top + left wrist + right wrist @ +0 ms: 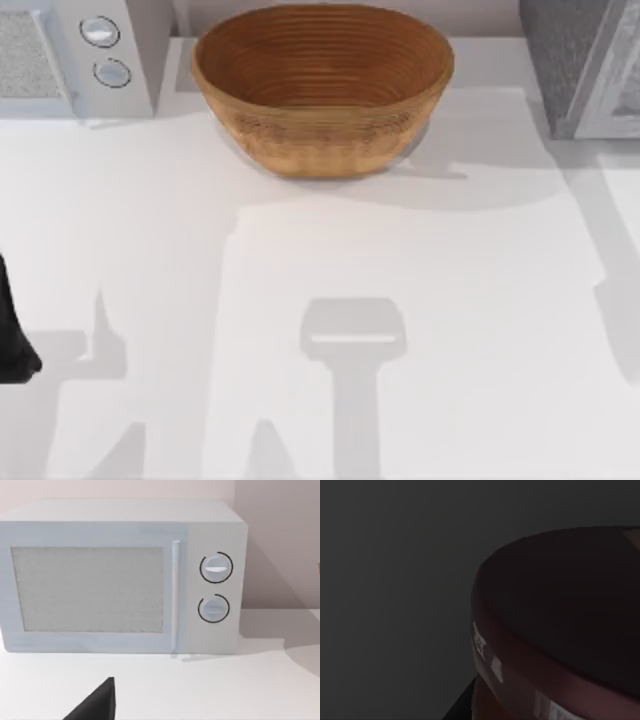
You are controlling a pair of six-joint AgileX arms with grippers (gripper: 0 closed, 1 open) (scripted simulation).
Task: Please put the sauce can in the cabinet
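Top view: a white table (pixel 420 300) carries, along its far edge, a pale microwave (pixel 70 55) with two round knobs at the left, a woven basket (pixel 322 90) in the middle, and the speckled grey cabinet (pixel 585 65) at the right corner. At the table's left edge a dark part of the left arm (pixel 12 340) sits low and apparently idle; its wrist camera faces the microwave front, with one black fingertip (pixel 97 705) at the frame's foot, and whether those fingers are apart or together cannot be told.

Right wrist view: a dim grey surrounding, with the maroon lid of the sauce can (pixel 560 630) looming very close to the camera. A dark sliver beside the can may be a finger, but whether the right gripper clasps the can or has let go cannot be told. The dimness suggests the can is inside or at the mouth of the cabinet.

If so, the placing step is probably near its end. Done well, the can should rest upright on the cabinet floor before the fingers part, then the arm should draw straight back without brushing the lid.
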